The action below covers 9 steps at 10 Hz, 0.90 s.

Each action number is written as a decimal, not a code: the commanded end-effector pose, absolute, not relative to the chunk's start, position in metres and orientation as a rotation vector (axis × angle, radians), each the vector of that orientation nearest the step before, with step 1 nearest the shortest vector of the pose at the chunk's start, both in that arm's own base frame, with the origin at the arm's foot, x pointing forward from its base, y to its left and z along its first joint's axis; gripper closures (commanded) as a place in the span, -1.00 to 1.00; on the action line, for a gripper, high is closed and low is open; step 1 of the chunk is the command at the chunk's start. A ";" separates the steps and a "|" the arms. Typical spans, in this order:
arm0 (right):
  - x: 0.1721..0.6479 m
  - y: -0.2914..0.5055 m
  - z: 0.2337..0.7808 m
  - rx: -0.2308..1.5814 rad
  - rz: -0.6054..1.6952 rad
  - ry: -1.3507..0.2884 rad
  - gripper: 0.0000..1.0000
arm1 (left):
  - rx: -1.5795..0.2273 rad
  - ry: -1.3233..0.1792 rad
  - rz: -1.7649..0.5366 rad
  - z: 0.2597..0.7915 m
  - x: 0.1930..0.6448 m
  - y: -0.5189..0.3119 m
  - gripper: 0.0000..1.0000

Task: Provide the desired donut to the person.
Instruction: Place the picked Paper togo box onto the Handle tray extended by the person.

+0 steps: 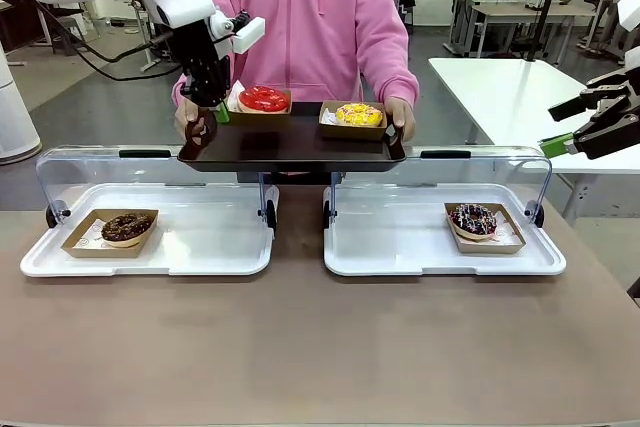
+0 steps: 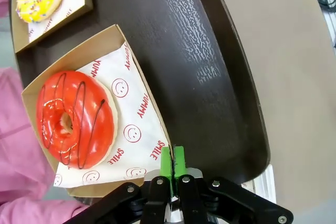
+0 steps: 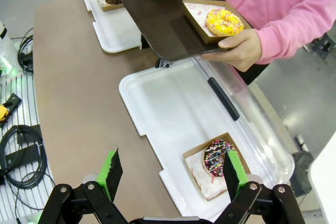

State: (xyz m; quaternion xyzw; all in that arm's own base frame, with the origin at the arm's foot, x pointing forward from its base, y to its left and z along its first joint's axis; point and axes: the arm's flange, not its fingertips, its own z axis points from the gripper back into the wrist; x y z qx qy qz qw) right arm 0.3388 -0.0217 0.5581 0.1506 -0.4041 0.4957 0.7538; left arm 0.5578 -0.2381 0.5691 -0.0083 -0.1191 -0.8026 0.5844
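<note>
- The left gripper (image 1: 213, 107) hangs over the left end of the dark tray (image 1: 290, 147) the person (image 1: 320, 7) holds out at the far side; its green pads (image 2: 173, 162) are clenched on the corner of the red donut's cardboard box (image 2: 100, 43).
- The red donut (image 1: 263, 98) sits in that box on the tray's left half, and a yellow donut (image 1: 358, 113) sits in its own box to the right.
- The right gripper (image 3: 173, 174) waits released up beyond the right end of the right white bin (image 3: 173, 103), to the right of a sprinkled donut (image 3: 218, 157).
- A chocolate donut (image 1: 127, 227) stays in the left bin, at its left end.
- The step looks like setting the box down: I would make sure its base lies flat on the tray, then let go gently and lift straight up so the paper liner is not dragged.
</note>
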 end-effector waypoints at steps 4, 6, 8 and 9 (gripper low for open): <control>0.338 -0.022 0.556 0.329 1.082 -0.878 -1.00 | -0.038 -0.273 -1.890 0.553 0.569 -0.240 0.97; 0.338 -0.022 0.556 0.329 1.082 -0.878 -1.00 | -0.068 -0.271 -1.884 0.556 0.568 -0.239 -0.17; 0.338 -0.022 0.556 0.329 1.082 -0.878 -1.00 | -0.084 -0.279 -1.870 0.562 0.565 -0.238 -1.00; 0.338 -0.022 0.556 0.329 1.082 -0.878 -1.00 | -0.105 -0.275 -1.868 0.564 0.565 -0.238 -1.00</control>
